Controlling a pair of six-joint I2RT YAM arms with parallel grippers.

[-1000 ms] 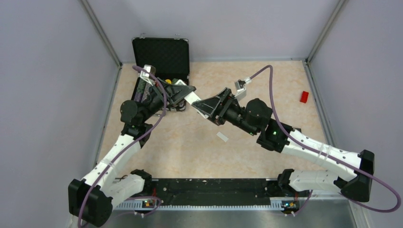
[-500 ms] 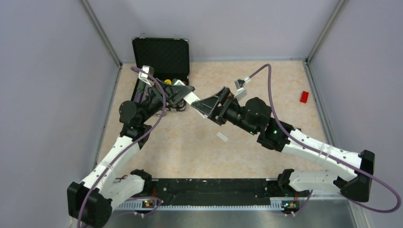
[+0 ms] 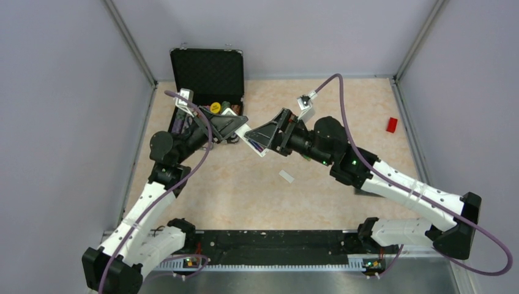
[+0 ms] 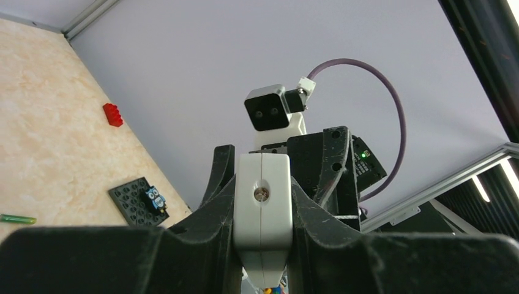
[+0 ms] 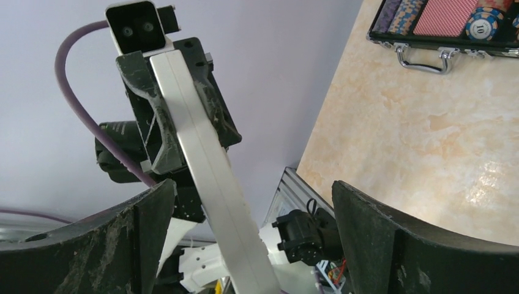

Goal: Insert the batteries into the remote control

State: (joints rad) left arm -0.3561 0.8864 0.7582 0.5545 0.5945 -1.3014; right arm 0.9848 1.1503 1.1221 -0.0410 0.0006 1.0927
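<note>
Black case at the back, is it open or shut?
Open. The case has its top swung up, and round chips show inside it.

left arm: white-and-black left arm (image 3: 147, 202) rises from the near-left table corner, elbow bent, forearm reaching to the far-left part of the table, tool end pointing right.
left gripper: black two-finger left gripper (image 3: 237, 125) clamped on one end of the slim white bar-shaped remote control (image 5: 208, 177), held off the table.
right arm: white-and-black right arm (image 3: 404, 190) stretches from the near-right corner toward the table's middle.
right gripper: black two-finger right gripper (image 3: 258, 136) faces the left gripper, jaws spread wide around the remote's free end, not gripping it.
right fingers: one finger (image 5: 392, 245) either side of the remote.
</note>
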